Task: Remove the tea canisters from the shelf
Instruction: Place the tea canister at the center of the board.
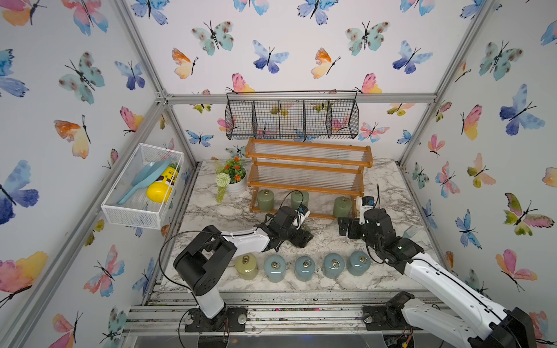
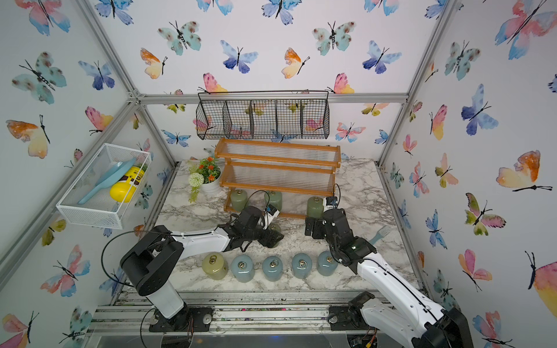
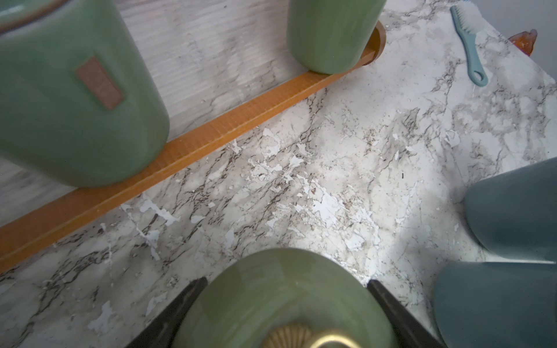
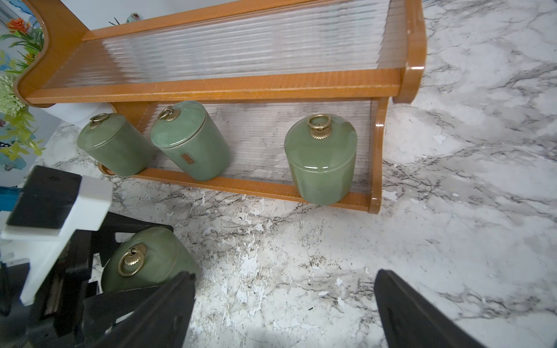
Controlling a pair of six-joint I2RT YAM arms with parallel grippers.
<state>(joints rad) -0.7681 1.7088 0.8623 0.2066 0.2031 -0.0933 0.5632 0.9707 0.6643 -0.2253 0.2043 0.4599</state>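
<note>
Sage green canister [image 4: 156, 259] gripped in left hand [image 3: 286, 283], just before the shelf [image 4: 241, 87], right hand [image 4: 284, 275] spread wide, empty

Butterfly wallpaper [image 1: 269, 57] booth w/ marble-print tabletop [image 1: 211, 211].
Alu extrusion frame [image 1: 391, 98] edges the walls; black wire basket [image 1: 291, 120] hangs on back wall above tabletop's far edge, white mesh basket [image 1: 129, 217] on side wall off its left edge; light soft & even, tabletop print flaking near middle.
</note>
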